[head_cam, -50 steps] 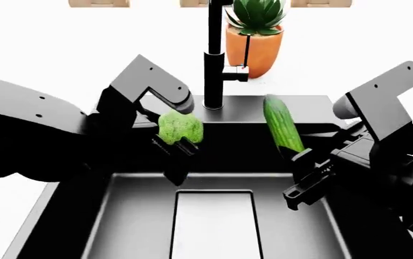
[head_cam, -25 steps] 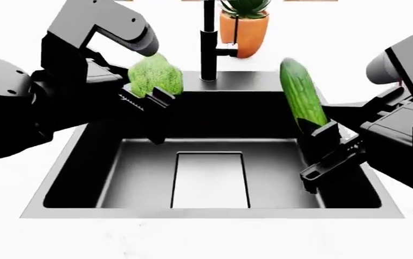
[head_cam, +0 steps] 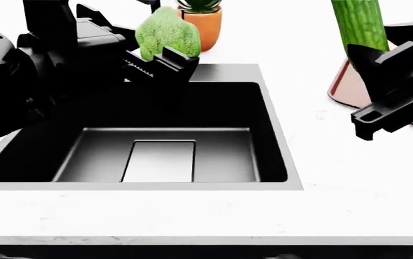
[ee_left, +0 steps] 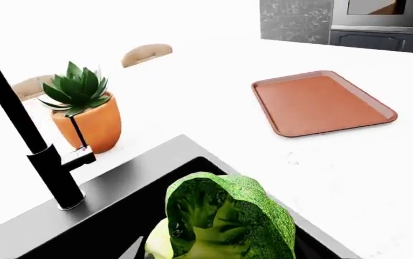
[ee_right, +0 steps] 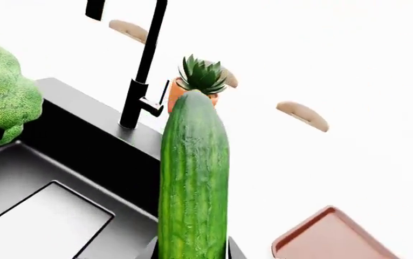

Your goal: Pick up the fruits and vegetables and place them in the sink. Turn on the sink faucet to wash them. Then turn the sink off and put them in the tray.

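Left gripper [head_cam: 165, 58] jaws pinch the light-green bumpy broccoli floret [head_cam: 166, 31] above the black rectangular sink's [head_cam: 273, 135] back edge; right gripper [head_cam: 380, 81] jaws clamp the upright dark-green glossy cucumber [head_cam: 359, 24] over the white counter, short of the reddish-brown tray [ee_left: 318, 102].

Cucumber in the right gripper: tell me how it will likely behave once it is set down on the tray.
The cucumber looks round and smooth-sided, so it may well roll on the flat tray. It stands straight though gripped only at its lower end by the right gripper, so it is probably stiff. Its glossy skin suggests it could slip.
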Available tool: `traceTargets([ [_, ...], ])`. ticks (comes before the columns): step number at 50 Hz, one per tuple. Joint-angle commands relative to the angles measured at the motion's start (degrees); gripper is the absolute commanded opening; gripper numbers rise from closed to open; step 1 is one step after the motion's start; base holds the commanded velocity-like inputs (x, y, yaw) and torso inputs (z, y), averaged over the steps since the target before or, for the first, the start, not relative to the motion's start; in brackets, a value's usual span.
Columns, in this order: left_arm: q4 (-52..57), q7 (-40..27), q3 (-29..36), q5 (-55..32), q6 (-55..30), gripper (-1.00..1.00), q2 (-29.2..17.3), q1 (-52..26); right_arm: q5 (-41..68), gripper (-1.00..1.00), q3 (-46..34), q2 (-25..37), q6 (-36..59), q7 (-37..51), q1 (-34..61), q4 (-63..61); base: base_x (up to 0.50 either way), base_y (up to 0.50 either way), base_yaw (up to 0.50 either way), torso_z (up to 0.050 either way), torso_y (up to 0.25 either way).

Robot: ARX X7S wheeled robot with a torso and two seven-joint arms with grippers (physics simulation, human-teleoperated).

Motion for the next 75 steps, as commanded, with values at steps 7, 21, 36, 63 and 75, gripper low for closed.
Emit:
traceTargets([
  [7,-1.51,1.77,-0.70,5.80,3.58,-1.00,3.03,-1.28,-5.79,-1.00,2.34,-1.83,2.71,-3.19,2.52,4.26,0.00,-0.50,0.00,0.000,0.000],
  [21,7.64,-1.49,-5.71,16.43,15.52,-1.00,-0.05,10.21,-19.48,-1.00,8.52,0.19,-8.84,-7.21,-10.15,-4.12,0.00,-0.50,0.00,0.000,0.000],
  [36,6.15,0.77,-4.38,18.11,16.36,-1.00,1.50,11.78,-22.31,-1.00,7.86,-0.18,-6.36,-10.10,-9.07,-1.01,0.00,-0.50,0.00,0.000,0.000],
  [63,-1.53,7.84,-2.14,23.35,15.23,-1.00,0.63,9.16,-38.82,-1.00,4.42,-8.14,-10.80,-25.72,-15.05,12.56,0.05,-0.50,0.00,0.000,0.000],
  [75,-2.12,7.87,-2.41,23.44,14.59,-1.00,-1.41,8.75,-44.76,-1.00,2.11,-12.99,-12.32,-30.57,-14.56,16.72,0.50,-0.10,0.00,0.000,0.001],
])
